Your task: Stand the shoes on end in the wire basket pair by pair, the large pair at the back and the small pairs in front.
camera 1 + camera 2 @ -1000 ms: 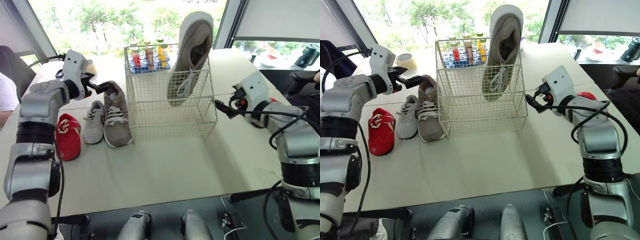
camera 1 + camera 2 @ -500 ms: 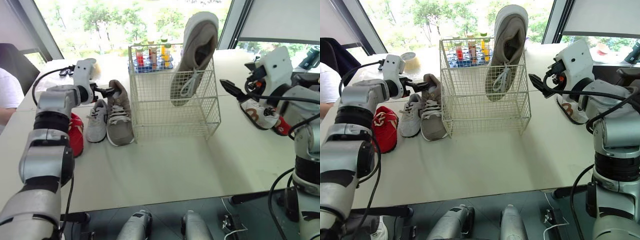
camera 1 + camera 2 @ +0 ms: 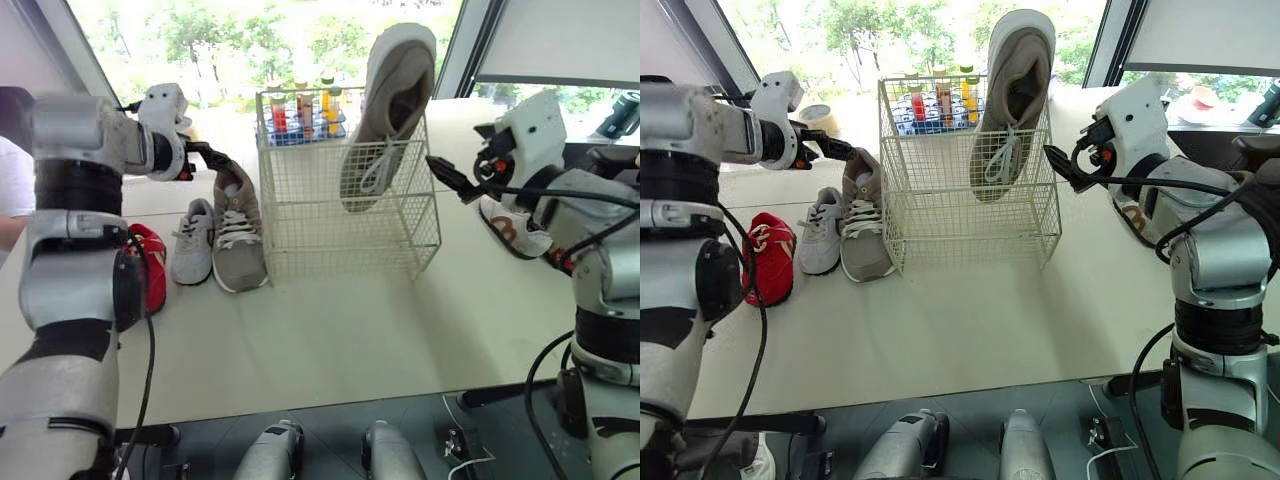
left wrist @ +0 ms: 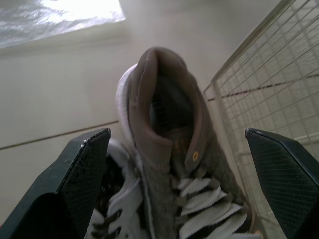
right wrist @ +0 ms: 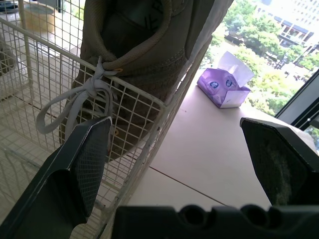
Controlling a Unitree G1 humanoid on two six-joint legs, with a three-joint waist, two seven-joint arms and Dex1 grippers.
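A white wire basket stands mid-table. One large tan shoe stands on end in its back right corner, laces hanging. Its mate lies flat on the table left of the basket, beside a small grey shoe and a small red shoe. A small white and brown shoe lies right of the basket. My left gripper is open just above the flat tan shoe's heel. My right gripper is open at the basket's upper right edge, facing the upright shoe.
Bottles stand behind the basket. A tape roll sits at the far left of the table, and a purple tissue box at the far side. A person's white sleeve is at the left edge.
My left gripper has turned, staying at about the same height by the tan shoe's heel. My right gripper has risen beside the basket's edge.
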